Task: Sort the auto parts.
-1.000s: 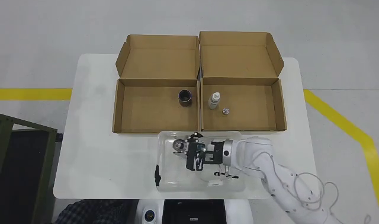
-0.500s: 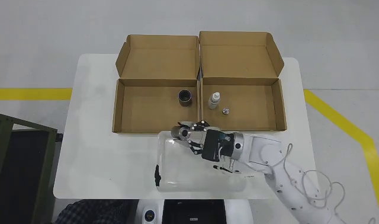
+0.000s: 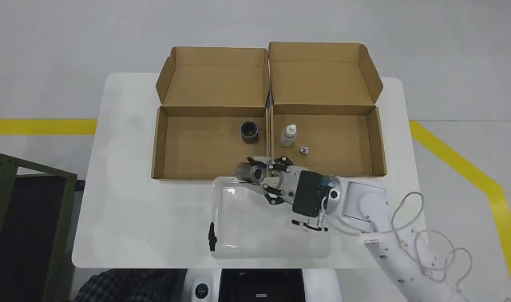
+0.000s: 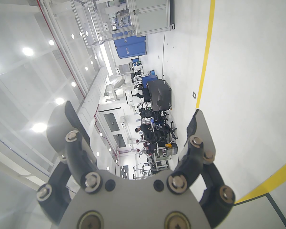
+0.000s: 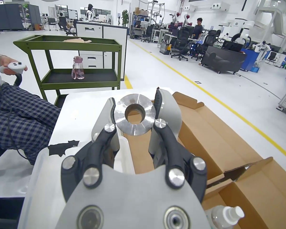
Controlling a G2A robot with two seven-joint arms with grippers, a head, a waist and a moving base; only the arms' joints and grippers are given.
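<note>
**A:** What is shown in the top view?

**B:** A white, round-cornered table is set on a grey floor marked with yellow lines. Two open cardboard boxes are placed side by side on it. Reckoned from the clear plastic tray, the 11 o'clock box and the 1 o'clock box are so named. One dark cylinder is counted in the former. One small white bottle and one small metal piece are counted in the latter.

**A:** And the part being sorted?

**B:** One metal ring is gripped by the right gripper. It is held at 12 o'clock of the tray, over the far rim and just beside the near wall of the 11 o'clock box.

**A:** The left wrist view?

**B:** The left gripper is seen spread wide, with nothing held. A glossy pale floor, yellow lines and a bright workshop hall are seen beyond it.

**A:** The right wrist view?

**B:** The metal ring is shown as a thick machined cylinder with a round bore. It is clamped by its sides between two fingers closed against it. Brown cardboard walls and a green metal cart are seen beyond.
</note>
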